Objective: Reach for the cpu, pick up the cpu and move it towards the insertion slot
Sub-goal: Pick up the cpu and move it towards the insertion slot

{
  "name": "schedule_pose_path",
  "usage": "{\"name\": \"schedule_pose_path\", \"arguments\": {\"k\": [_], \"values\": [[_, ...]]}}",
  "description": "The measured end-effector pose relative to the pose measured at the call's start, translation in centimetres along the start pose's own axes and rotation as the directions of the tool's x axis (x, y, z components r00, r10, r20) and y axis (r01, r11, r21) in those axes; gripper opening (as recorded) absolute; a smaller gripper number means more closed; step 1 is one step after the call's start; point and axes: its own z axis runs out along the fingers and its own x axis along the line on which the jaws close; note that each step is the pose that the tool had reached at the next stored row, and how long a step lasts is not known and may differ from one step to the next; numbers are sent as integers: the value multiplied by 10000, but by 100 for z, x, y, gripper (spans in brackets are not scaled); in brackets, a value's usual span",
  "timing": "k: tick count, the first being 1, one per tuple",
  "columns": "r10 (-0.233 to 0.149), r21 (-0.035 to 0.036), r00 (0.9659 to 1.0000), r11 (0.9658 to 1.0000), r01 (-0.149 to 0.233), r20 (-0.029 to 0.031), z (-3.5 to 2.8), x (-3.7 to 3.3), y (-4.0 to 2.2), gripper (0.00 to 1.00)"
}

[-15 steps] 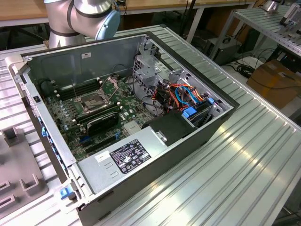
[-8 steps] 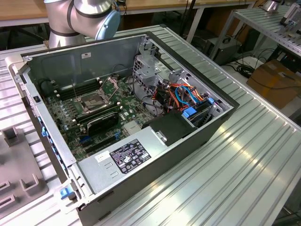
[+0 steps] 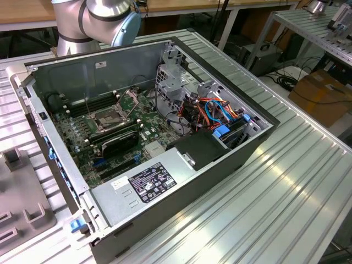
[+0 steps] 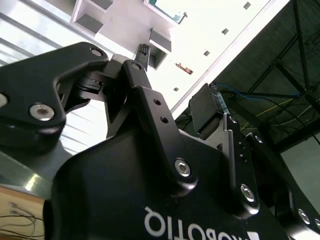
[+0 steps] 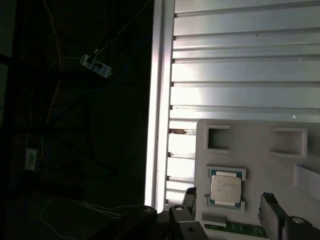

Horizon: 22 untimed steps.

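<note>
One cpu point(image 5: 226, 187) in grey tray point(image 5: 250, 145) pocket; hand point(image 5: 229, 200) spread wide.

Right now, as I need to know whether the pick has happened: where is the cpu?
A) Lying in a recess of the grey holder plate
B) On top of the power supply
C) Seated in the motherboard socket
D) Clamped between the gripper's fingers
A: in the first wrist view the cpu lies flat in its framed recess on the grey holder plate, while the gripper is open, not closed on it.
</note>
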Motion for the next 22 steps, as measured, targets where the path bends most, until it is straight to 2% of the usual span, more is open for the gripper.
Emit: {"name": "schedule_pose_path", "arguments": {"k": [9, 22], "values": [[1, -2, 10000, 10000, -1, -26, 113, -1, -4, 60], [1, -5, 10000, 10000, -1, -32, 160, -1, -6, 60]]}}
